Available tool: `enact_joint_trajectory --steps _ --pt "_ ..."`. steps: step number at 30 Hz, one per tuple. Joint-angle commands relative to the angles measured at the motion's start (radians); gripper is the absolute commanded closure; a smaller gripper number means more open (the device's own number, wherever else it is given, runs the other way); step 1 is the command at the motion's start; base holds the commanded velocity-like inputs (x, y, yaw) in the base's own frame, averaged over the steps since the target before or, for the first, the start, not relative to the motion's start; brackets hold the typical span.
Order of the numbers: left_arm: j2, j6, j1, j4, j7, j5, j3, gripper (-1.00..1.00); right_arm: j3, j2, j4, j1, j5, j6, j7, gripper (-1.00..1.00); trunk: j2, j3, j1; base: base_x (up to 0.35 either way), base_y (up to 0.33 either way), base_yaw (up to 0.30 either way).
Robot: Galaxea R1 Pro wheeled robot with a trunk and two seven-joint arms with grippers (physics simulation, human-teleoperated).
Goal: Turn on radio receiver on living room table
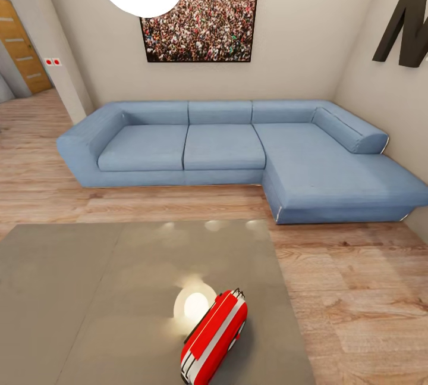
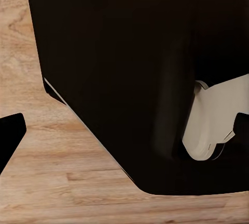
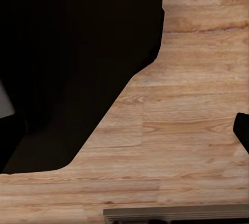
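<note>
Radio receiver [image 1: 214, 337] sits on the table [image 1: 89, 290], near its front right part in head view, tipped w/ white band up and wire handle toward the sofa [image 1: 238, 147]. Bright lamp reflection on tabletop just beside it. Sofa stands well beyond table, across wood floor [image 1: 356, 290]; crowd photo [image 1: 201, 17] on wall above. Wrist views: dark robot body over floor planks. Left and right tool state: can't tell, fingers not clearly seen.
</note>
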Motion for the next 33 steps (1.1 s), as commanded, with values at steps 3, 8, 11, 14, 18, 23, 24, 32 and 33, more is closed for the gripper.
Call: enact_joint_trajectory --steps 3,8,11,14,18,23,24,32,33 --pt "0.0 0.0 0.0 0.0 0.0 0.0 0.0 -1.0 0.0 0.0 0.0 0.0 0.0 0.0 0.0 -1.0 0.0 0.0 0.0 0.0 0.0 0.0" --pt "0.0 0.0 0.0 0.0 0.0 0.0 0.0 -1.0 0.0 0.0 0.0 0.0 0.0 0.0 0.001 -1.0 0.0 0.0 0.0 0.0 0.0 0.0" --pt "0.0 0.0 0.0 0.0 0.0 0.0 0.0 -1.0 -0.001 0.0 0.0 0.0 -0.003 0.0 0.001 -1.0 0.0 0.0 0.0 0.0 0.0 0.0" --pt "0.0 0.0 0.0 0.0 0.001 0.0 0.0 -1.0 0.0 0.0 0.0 0.0 -0.003 0.0 0.001 -1.0 0.0 0.0 0.0 0.0 0.0 0.0" --pt "0.0 0.0 0.0 0.0 0.001 0.0 0.0 -1.0 0.0 0.0 0.0 0.0 -0.003 0.0 0.001 -1.0 0.0 0.0 0.0 0.0 0.0 0.0" --pt "-0.001 0.002 0.0 0.0 0.006 0.001 0.0 -1.0 0.0 0.0 0.0 0.0 -0.002 -0.001 0.0 -1.0 0.0 0.0 0.0 0.0 0.0 0.0" --pt "-0.001 0.002 0.0 0.0 0.006 0.001 0.0 -1.0 0.0 0.0 0.0 0.0 -0.002 -0.002 0.0 -1.0 0.0 0.0 0.0 0.0 0.0 0.0" --pt "0.002 0.001 0.0 -0.004 0.01 -0.006 -0.005 -1.0 0.001 -0.007 -0.009 0.0 0.0 -0.004 -0.014 -1.0 0.0 0.0 0.0 0.0 0.0 0.0" --pt "0.004 0.001 0.0 -0.006 0.011 -0.006 -0.005 -1.0 0.001 -0.008 -0.014 0.0 0.0 -0.004 -0.015 -1.0 0.0 0.0 0.0 0.0 0.0 0.0"
